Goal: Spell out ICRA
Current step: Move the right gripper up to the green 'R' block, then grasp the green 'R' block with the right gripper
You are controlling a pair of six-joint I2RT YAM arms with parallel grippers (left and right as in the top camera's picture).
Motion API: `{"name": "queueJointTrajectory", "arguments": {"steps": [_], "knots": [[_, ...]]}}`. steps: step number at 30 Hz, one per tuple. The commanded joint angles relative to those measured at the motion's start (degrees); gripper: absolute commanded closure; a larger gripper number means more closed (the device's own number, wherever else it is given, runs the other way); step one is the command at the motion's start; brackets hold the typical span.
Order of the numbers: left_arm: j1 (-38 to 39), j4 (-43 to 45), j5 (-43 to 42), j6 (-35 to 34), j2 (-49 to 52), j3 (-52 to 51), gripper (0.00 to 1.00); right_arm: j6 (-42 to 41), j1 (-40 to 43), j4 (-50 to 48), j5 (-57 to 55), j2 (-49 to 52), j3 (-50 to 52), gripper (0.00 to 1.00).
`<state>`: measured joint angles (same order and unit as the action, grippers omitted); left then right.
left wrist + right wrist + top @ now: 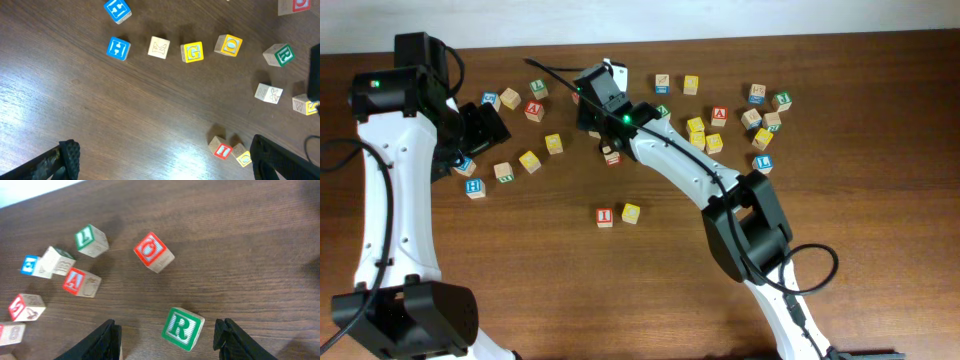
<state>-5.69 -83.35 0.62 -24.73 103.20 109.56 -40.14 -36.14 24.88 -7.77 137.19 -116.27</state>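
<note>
1. Left pincer (165,150): the jaws stand fully apart with nothing between them. In the left wrist view a red cube and a yellow cube on the worktop (100,115) below show between the fingers.
2. Right pincer (167,329): the jaws are about half open and are held well above the green R cube (182,328). A gap shows on each side of the cube, so neither finger touches it and nothing is gripped.
3. Green R cube: it sits on the worktop at the lower centre of the right wrist view, R face upward.
4. Red I cube (605,217): it is at the centre of the overhead view, slightly below the middle. The yellow cube (631,213) is just beside it on the right.
5. Red A cube (80,282): it lies at the left of the right wrist view, well apart from the pincer.
6. A red O cube (152,251) lies above the green R cube in the right wrist view, apart from it.
</note>
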Motion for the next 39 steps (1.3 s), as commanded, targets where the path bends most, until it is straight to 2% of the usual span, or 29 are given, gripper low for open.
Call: {"name": "queueJointTrajectory", "arguments": {"steps": [1, 4, 7, 11, 14, 17, 20, 22, 23, 25, 26, 30, 32, 35, 39], "knots": [[0.04, -0.11, -0.42, -0.76, 0.09, -0.02, 0.01, -1.33, -0.68, -0.55, -1.29, 2.82, -0.79, 0.48], [0.04, -0.13, -0.42, -0.74, 0.09, -0.02, 0.01, -1.27, -0.98, -3.28, -1.31, 4.33, -0.79, 0.43], [0.04, -0.31, -0.42, -0.74, 0.09, -0.02, 0.01, -1.29, -0.98, -3.54, -1.31, 5.73, -0.79, 0.43], [0.04, -0.2, -0.42, -0.76, 0.09, -0.02, 0.01, -0.98, -0.98, -3.21, -1.55, 6.99, -0.79, 0.55], [0.04, -0.15, -0.42, -0.76, 0.09, -0.02, 0.01, -0.59, -0.96, -1.4, -5.27, 6.99, -0.79, 0.55], [0.04, -0.11, -0.42, -0.74, 0.09, -0.02, 0.01, 3.58, -0.39, 1.53, -7.32, 6.97, -0.81, 0.62], [0.04, -0.11, -0.42, -0.74, 0.09, -0.02, 0.01, 4.13, 1.27, 4.13, -7.5, 6.51, -0.81, 0.67], [0.04, -0.11, -0.42, -0.74, 0.09, -0.02, 0.01, 10.4, 2.05, 3.85, -7.28, 6.19, -1.05, 0.67], [0.04, -0.11, -0.42, -0.76, 0.09, -0.02, 0.01, 17.27, 2.4, 3.41, -7.3, 5.99, -1.16, 0.62], [0.04, -0.09, -0.42, -0.74, 0.09, -0.02, 0.01, 26.01, 2.82, 3.56, -7.28, 5.95, -1.18, 0.54], [0.04, -0.04, -0.42, -0.76, 0.09, -0.02, 0.01, 27.85, 3.06, 3.67, -7.23, 5.95, -1.16, 0.5], [0.04, 0.17, -0.42, -0.74, 0.09, -0.02, 0.01, 27.91, 3.23, 3.02, -3.82, 5.97, -1.16, 0.49], [0.04, 0.31, -0.42, -0.76, 0.09, -0.02, 0.01, 27.41, 3.23, 2.6, -1.57, 6.29, -1.16, 0.52], [0.04, 0.35, -0.42, -0.76, 0.09, -0.02, 0.01, 24.65, 3.41, 2.56, -1.9, 6.51, -1.16, 0.67], [0.04, 0.35, -0.42, -0.76, 0.09, -0.02, 0.01, 24.17, 4.09, 2.56, -1.88, 6.38, -1.18, 0.79]]}}
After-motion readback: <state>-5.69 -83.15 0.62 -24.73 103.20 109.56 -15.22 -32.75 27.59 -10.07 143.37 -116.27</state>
